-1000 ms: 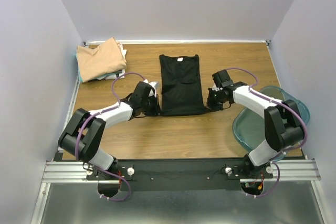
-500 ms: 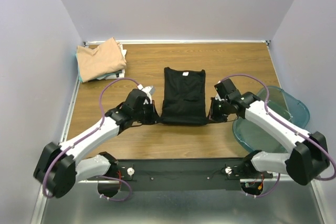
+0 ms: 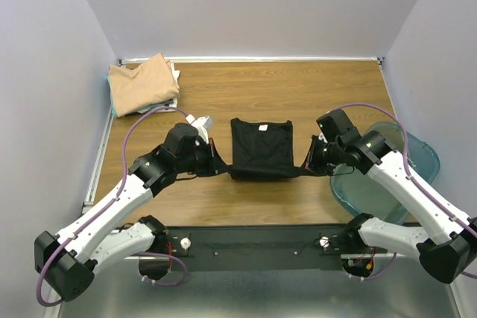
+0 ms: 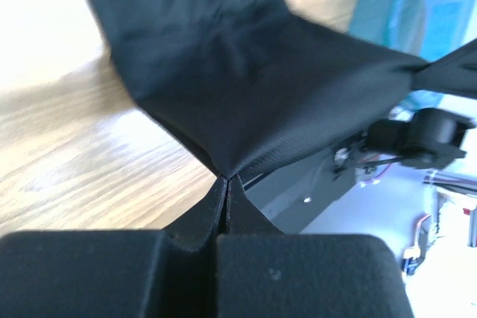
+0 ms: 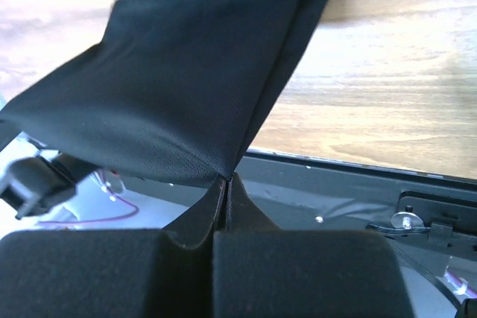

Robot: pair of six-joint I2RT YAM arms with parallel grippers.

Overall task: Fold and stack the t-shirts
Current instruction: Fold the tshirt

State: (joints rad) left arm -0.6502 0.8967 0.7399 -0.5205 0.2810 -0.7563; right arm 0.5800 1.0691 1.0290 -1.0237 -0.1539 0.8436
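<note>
Between pale walls, the wood-grain table (image 3: 253,199) holds a plain black cloth t-shirt (image 3: 260,148) at its middle, bare board beyond it and a strip on the near side. Its collar points away from the arms; its near edge is stretched taut left to right. The left gripper (image 3: 221,165) and the right gripper (image 3: 307,167) each pinch one end of that edge, jaws clamped on cloth. A folded tan t-shirt (image 3: 141,83) tops a pale pile at the far-left corner. A clear teal plastic bin (image 3: 421,156) sits at the right edge.
</note>
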